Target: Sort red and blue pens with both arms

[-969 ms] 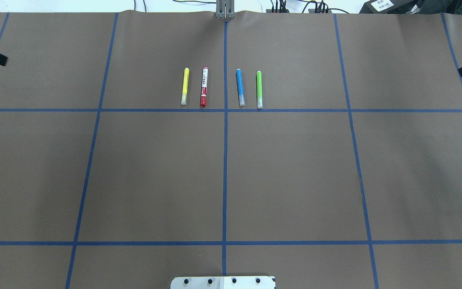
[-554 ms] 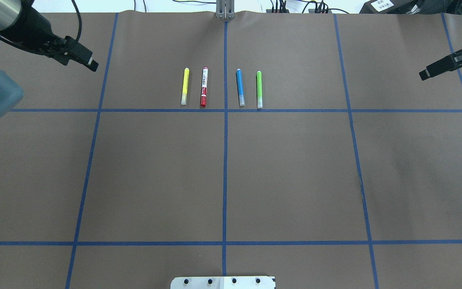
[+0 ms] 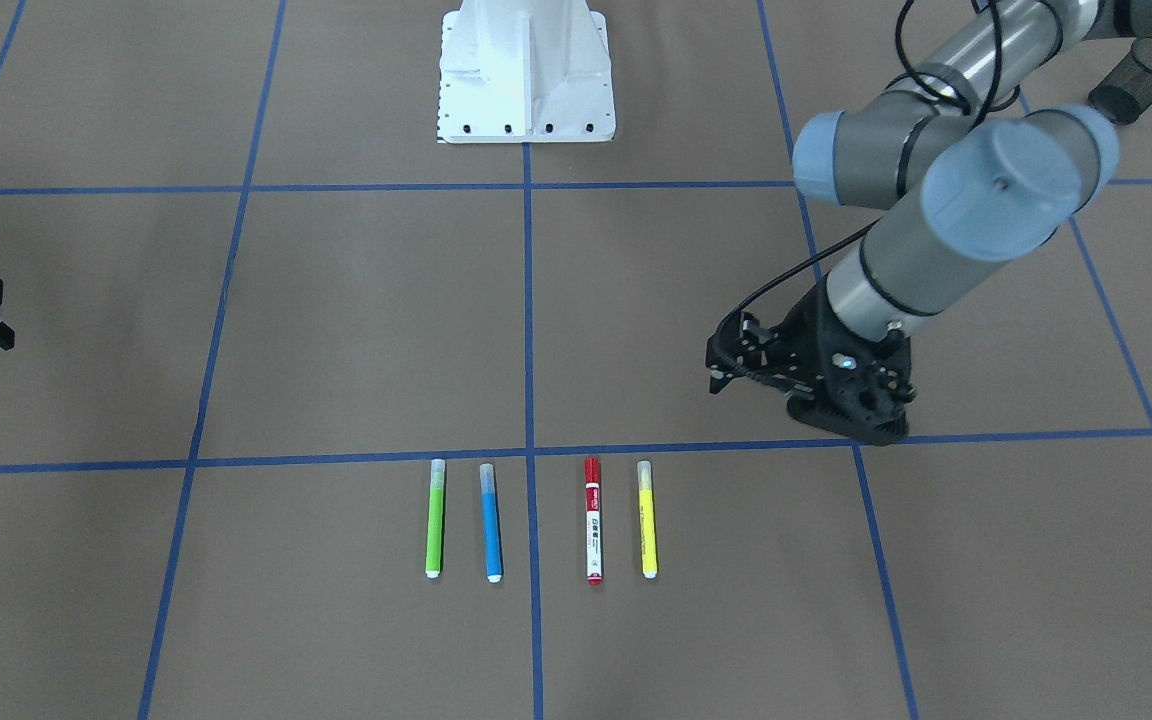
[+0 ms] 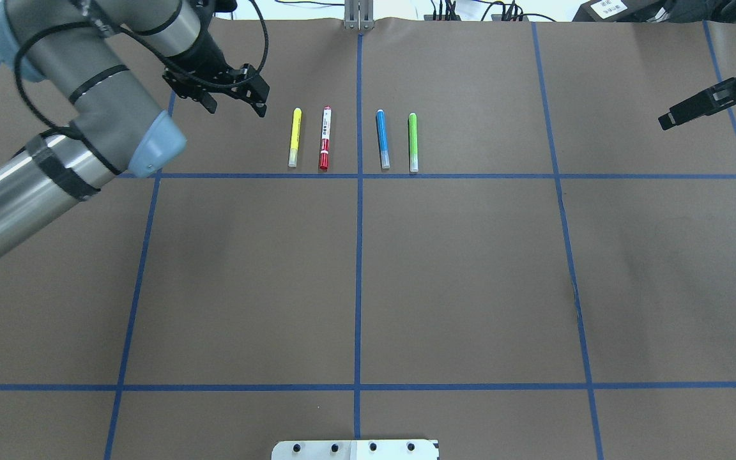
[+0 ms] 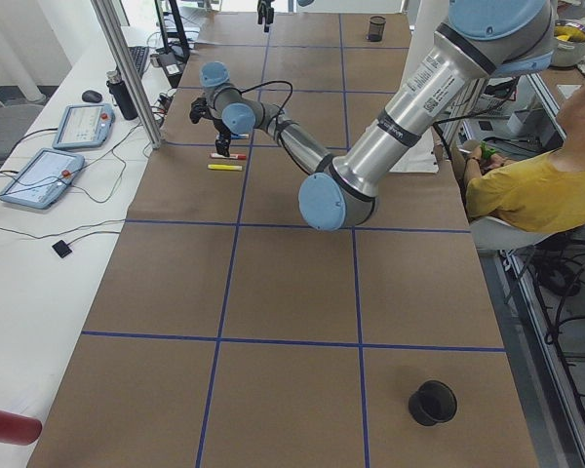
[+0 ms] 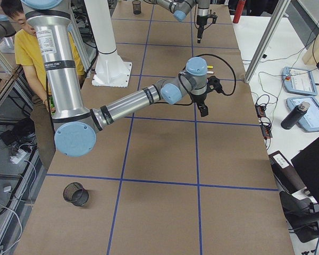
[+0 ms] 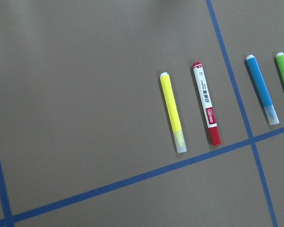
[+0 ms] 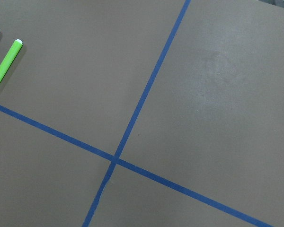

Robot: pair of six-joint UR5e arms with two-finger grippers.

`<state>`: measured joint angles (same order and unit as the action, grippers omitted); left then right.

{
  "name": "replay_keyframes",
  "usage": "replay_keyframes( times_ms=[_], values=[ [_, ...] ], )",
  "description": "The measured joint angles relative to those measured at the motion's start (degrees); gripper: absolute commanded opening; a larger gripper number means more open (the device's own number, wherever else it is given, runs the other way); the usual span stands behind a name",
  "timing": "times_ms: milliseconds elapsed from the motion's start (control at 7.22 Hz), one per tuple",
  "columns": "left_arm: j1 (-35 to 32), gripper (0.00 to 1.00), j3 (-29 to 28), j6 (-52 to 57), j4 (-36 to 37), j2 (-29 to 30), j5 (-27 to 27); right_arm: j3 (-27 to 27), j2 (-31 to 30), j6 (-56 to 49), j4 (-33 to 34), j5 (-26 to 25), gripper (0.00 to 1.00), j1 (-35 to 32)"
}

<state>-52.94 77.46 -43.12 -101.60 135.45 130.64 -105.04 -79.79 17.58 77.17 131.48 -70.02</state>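
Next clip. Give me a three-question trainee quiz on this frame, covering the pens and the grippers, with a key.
1. True or false: a blue tape line runs between the red pen and the blue pen.
2. Counting the green marker, how many pens and markers lie in the row?
3. Which lies nearest the left gripper? A. yellow marker B. green marker C. blue pen

Key: 1 true; 2 four; 3 A.
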Motion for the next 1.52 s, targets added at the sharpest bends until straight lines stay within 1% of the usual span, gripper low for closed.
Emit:
replay_keyframes(
  times_ms=[138, 415, 692, 831, 969, 1108, 1246, 1385, 1523],
  values=[
    [1.38, 0.99, -7.10, -0.99, -0.46, 4.76, -0.80, 0.00, -0.01, 0.00, 0.00, 0.00, 1.00, 0.03],
    [5.53, 0.97, -19.00, -5.26, -3.01, 12.16, -5.80, -0.04, -0.03, 0.06, 0.00, 0.00, 1.00, 0.05],
    [10.07, 0.86, -27.67, -9.59, -7.04, 16.12, -11.15, -0.07, -0.04, 0.08, 0.00, 0.00, 1.00, 0.06],
    [11.51, 0.77, -30.19, -10.76, -8.32, 16.88, -13.00, -0.10, -0.02, 0.09, 0.00, 0.00, 1.00, 0.06],
    [12.15, 0.65, -31.32, -11.73, -8.84, 17.38, -13.83, -0.11, -0.01, 0.11, 0.00, 0.02, 1.00, 0.06],
    [12.41, 0.59, -31.72, -12.68, -8.99, 17.98, -14.12, -0.14, -0.01, 0.15, 0.00, 0.06, 1.00, 0.06],
    [12.50, 0.49, -31.86, -13.28, -9.03, 18.45, -14.20, -0.18, -0.01, 0.16, 0.00, 0.08, 1.00, 0.06],
    [12.50, 0.44, -31.88, -13.58, -9.05, 18.65, -14.20, -0.22, -0.02, 0.17, 0.00, 0.09, 1.00, 0.06],
    [12.54, 0.43, -31.87, -13.74, -9.03, 18.68, -14.21, -0.23, -0.06, 0.20, 0.00, 0.09, 1.00, 0.06]
  ],
)
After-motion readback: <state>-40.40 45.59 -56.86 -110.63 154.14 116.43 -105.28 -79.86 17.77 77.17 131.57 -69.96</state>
